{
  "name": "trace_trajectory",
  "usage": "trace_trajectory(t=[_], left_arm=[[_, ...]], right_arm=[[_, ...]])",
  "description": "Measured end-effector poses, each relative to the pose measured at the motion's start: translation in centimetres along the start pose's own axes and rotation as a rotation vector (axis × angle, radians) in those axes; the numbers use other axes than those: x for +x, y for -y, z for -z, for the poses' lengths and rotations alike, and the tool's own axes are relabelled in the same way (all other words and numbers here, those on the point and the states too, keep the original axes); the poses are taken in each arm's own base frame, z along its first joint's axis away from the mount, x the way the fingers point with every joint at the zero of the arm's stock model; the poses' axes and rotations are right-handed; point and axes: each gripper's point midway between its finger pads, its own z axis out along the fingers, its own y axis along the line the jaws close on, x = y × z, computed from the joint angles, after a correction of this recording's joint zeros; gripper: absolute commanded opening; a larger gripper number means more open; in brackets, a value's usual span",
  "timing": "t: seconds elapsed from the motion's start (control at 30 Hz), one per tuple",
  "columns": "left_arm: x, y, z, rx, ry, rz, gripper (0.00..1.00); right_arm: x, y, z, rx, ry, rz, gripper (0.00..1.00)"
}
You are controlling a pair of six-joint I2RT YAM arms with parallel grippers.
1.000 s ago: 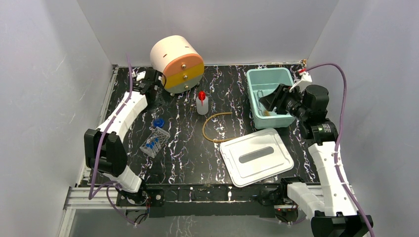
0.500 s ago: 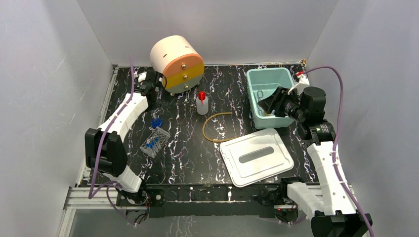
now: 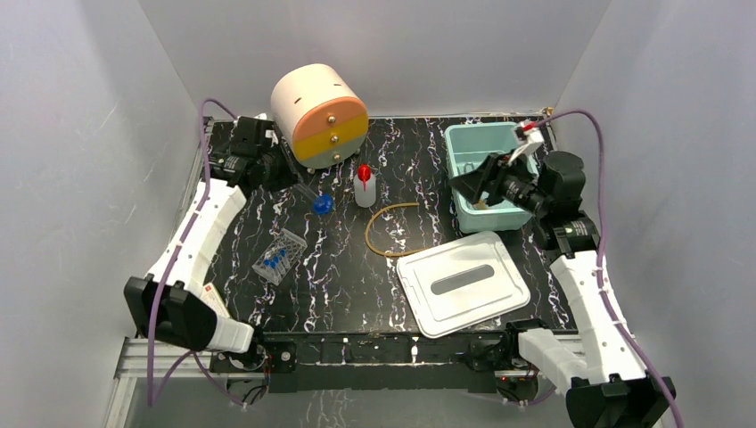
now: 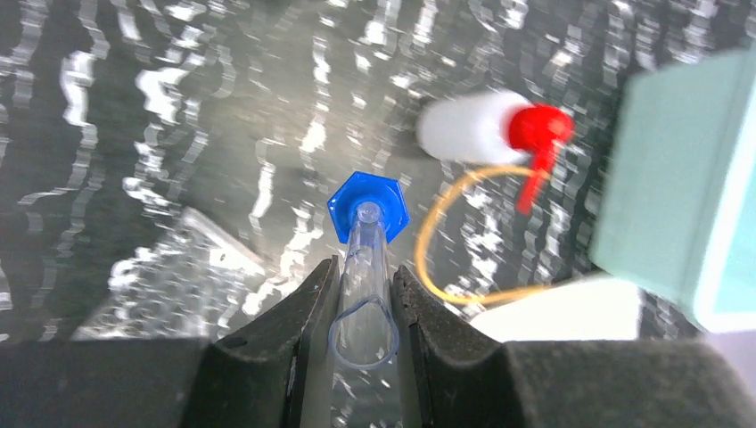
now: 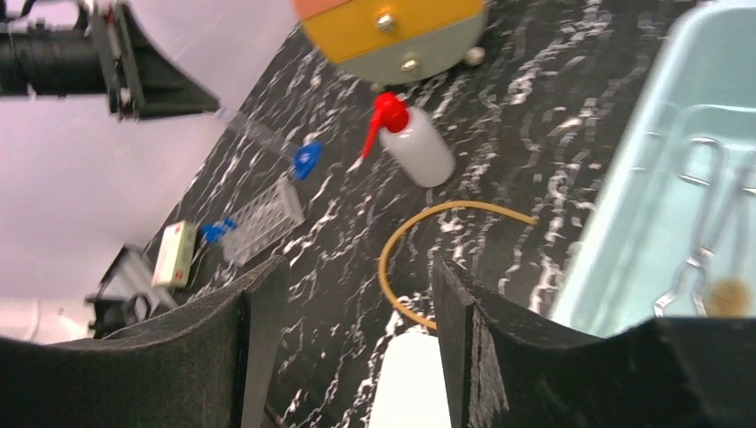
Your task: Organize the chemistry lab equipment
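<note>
1. Over the back-left of the table, the left gripper (image 4: 361,272) now pinches a measuring cylinder (image 4: 367,241) at its open end. The blue base points away, in the air between the drum drawer unit (image 3: 321,116) and the squeeze bottle (image 3: 364,189).
2. A second ago the blue base sat just beyond the tube rack (image 3: 278,254). That spot is now bare and the left arm has swung up and back, so a pickup looks complete. The cylinder probably goes to the middle of the table next.
3. The right gripper (image 5: 352,267) has drifted from above the teal bin (image 3: 472,143) to its left edge, jaws spread and empty. This reads as moving in for a grasp.
4. Only the left wrist view shows both fingers touching the glass.
5. Only the right wrist view shows metal forceps (image 5: 704,205) and a tube brush (image 5: 729,294) lying in the bin, where the arm blocks the overhead view.
6. The overhead view alone shows the whole layout: blue-capped tubes in the rack, the tubing loop (image 3: 388,227) still loose, and the white lid (image 3: 464,283) off.
</note>
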Motion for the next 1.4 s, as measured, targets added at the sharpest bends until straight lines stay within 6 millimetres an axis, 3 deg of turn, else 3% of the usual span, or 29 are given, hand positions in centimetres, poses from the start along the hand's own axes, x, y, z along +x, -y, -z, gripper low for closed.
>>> trace_trajectory(t=[0.13,0.23,0.4,0.67,1.0,1.13,1.4], left_arm=[[1.3,3.2,2.5,0.180,-0.058,0.028,0.08],[3.1,5.0,3.7,0.284,-0.130,0.033,0.09],[6.1,7.5,5.2,0.424,-0.259,0.009,0.09],[10.9,10.0,7.7,0.638,-0.395,-0.078,0.09],[11.6,10.9,11.2,0.828,-0.380,-0.166,0.10],[11.8,11.1,11.5,0.854,-0.388,-0.182,0.10],[12.1,11.2,11.9,0.882,-0.398,-0.201,0.10]], right_arm=[[2.1,-3.4,-2.1,-0.120,-0.075,0.064,0.70],[5.2,-7.3,-4.1,-0.228,-0.172,0.120,0.71],[8.9,-11.0,-5.6,-0.302,-0.254,0.188,0.75],[11.3,-15.6,-7.9,-0.353,-0.296,0.300,0.76],[13.7,-16.0,-7.9,-0.389,-0.367,0.344,0.75],[15.1,-15.3,-6.6,-0.396,-0.399,0.327,0.66],[15.6,-15.1,-6.6,-0.392,-0.414,0.318,0.43]])
